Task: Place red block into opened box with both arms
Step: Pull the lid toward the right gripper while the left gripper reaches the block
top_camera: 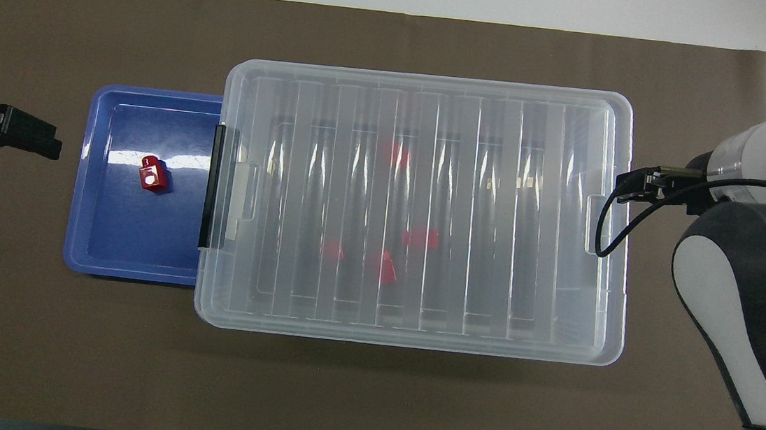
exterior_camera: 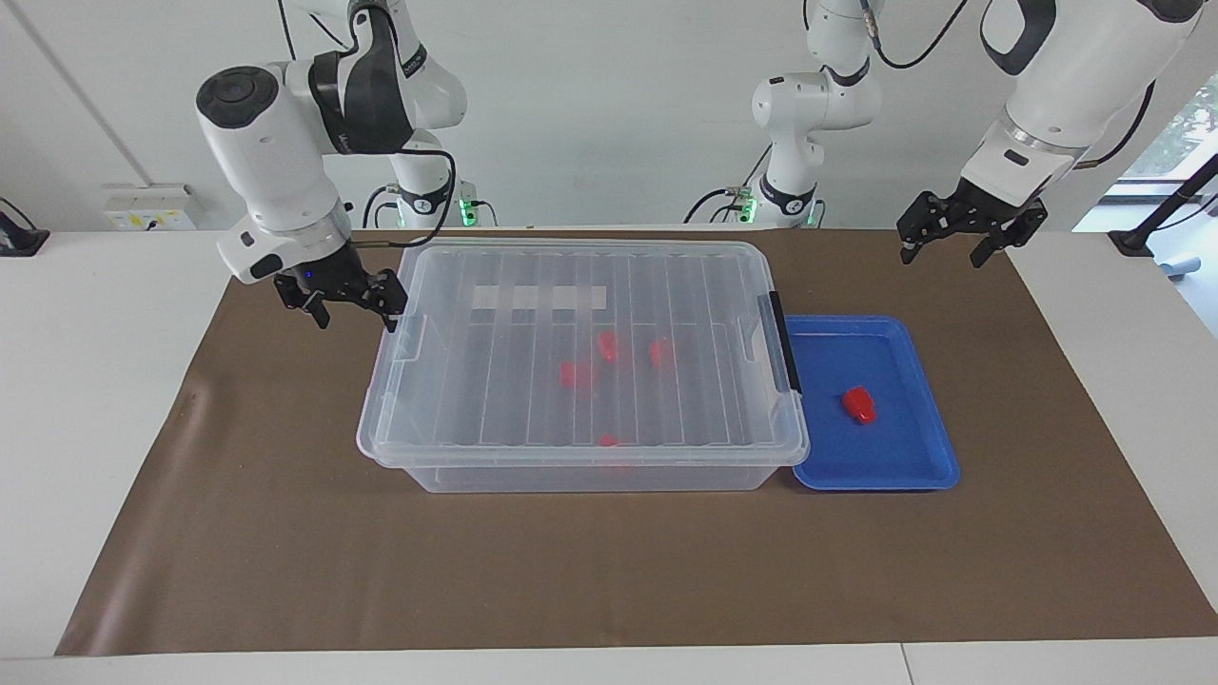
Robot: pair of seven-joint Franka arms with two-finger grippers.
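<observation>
The red block [exterior_camera: 859,404] [top_camera: 153,174] lies alone in a shallow blue tray [exterior_camera: 894,471] [top_camera: 132,265]. Beside the tray stands the clear box [exterior_camera: 571,476] [top_camera: 406,340], its ribbed lid [exterior_camera: 533,285] lying flat on top, with several red pieces inside. My right gripper [exterior_camera: 357,319] [top_camera: 628,189] is open and hangs just off the box's end toward the right arm's end of the table, at lid height. My left gripper [exterior_camera: 944,257] [top_camera: 46,140] is open and empty, up over the mat beside the tray.
A black latch [exterior_camera: 785,342] [top_camera: 212,184] clips the lid at the box's tray end. The box and tray sit on a brown mat [exterior_camera: 285,533] covering most of the white table. The right arm's cable [top_camera: 610,230] loops beside the box end.
</observation>
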